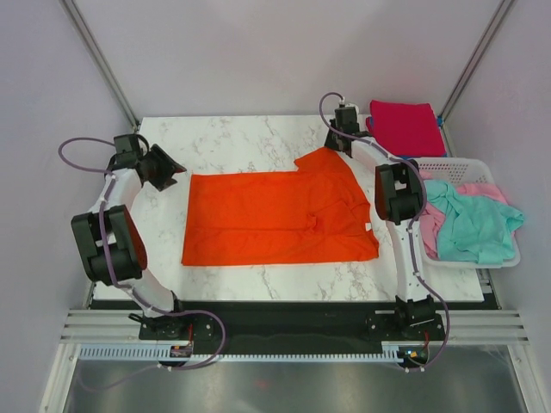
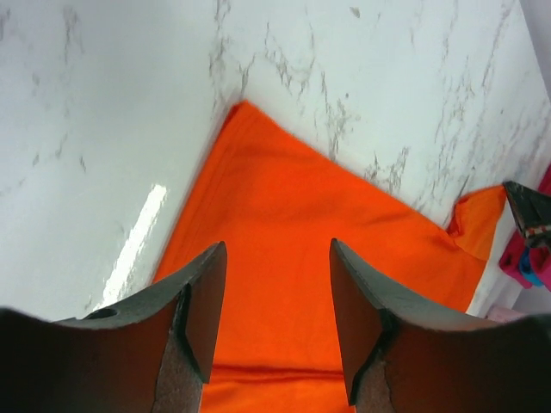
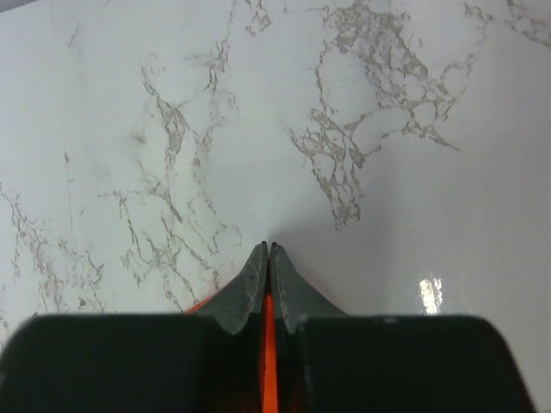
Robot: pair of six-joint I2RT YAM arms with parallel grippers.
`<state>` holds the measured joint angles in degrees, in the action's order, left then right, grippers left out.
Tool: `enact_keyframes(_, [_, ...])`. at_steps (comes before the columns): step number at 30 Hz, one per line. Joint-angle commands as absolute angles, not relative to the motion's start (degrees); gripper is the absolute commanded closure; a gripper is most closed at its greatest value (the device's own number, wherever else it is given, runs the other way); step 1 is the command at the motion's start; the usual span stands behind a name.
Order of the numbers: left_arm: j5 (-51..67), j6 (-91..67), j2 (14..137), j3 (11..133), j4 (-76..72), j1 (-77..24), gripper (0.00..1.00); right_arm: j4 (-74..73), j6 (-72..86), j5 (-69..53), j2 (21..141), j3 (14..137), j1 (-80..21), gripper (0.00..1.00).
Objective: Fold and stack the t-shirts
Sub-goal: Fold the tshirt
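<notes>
A bright orange-red t-shirt (image 1: pixel 275 219) lies spread flat on the marble table (image 1: pixel 241 138). My right gripper (image 1: pixel 332 146) sits at the shirt's far right corner, by the sleeve. In the right wrist view it (image 3: pixel 269 247) is shut, with a strip of orange fabric (image 3: pixel 269 344) pinched between the jaws. My left gripper (image 1: pixel 176 169) hovers by the shirt's far left corner. Seen from the left wrist, it (image 2: pixel 277 249) is open over the orange cloth (image 2: pixel 284 189), nothing between its fingers. A folded magenta t-shirt (image 1: pixel 406 127) rests at the back right.
A white slotted basket (image 1: pixel 469 163) stands at the table's right edge, holding a teal t-shirt (image 1: pixel 473 225) and a pink t-shirt (image 1: pixel 486 191) in a loose heap. Purple walls and metal frame posts close in the table's sides and back.
</notes>
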<state>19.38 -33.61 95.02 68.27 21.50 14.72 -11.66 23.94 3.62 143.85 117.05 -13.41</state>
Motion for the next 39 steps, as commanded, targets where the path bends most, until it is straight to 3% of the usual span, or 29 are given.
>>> enact_keyframes(1, [15.21,-29.72,102.11,77.77,23.02,13.28,0.42,-14.59,25.14,0.88,143.96,113.91,-14.15,0.99])
enact_keyframes(12, [10.55,-23.55,120.23,94.83,28.91,11.87,0.46,-7.47,27.07,-3.78,140.54,104.94,-13.98,1.00])
enact_keyframes(31, [4.57,-20.04,126.39,95.01,29.79,6.33,0.49,-7.65,26.54,-3.78,140.80,103.54,-14.06,1.00])
enact_keyframes(34, [4.05,-19.95,126.21,94.83,29.79,6.42,0.51,-7.65,26.54,-4.04,140.89,103.45,-13.97,1.00])
enact_keyframes(39, [4.92,-19.34,126.30,94.83,29.88,5.98,0.66,-7.56,26.37,-4.13,140.98,103.36,-13.89,1.00])
